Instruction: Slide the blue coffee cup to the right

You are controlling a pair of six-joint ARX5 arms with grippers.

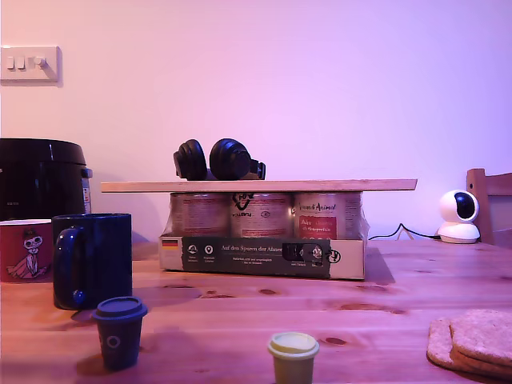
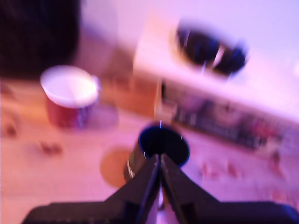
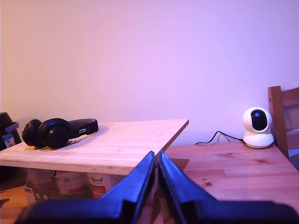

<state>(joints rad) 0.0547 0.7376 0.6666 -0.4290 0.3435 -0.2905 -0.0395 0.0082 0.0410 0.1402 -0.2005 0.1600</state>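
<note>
Both grippers are showing jaws pressed together, gripping nothing. My first gripper [image 2: 160,158] is still well away from the blue cup [image 1: 92,260] at the exterior view's left, near the red mug [image 1: 24,250]; next we need side contact, pushing rightward.

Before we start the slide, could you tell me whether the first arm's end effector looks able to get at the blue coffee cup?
Probably yes: my first end effector hangs shut, still well away from the blue coffee cup, with nothing between them; the red mug stands apart.

Plain wall [image 1: 320,80], wooden table [image 1: 240,320]
</note>
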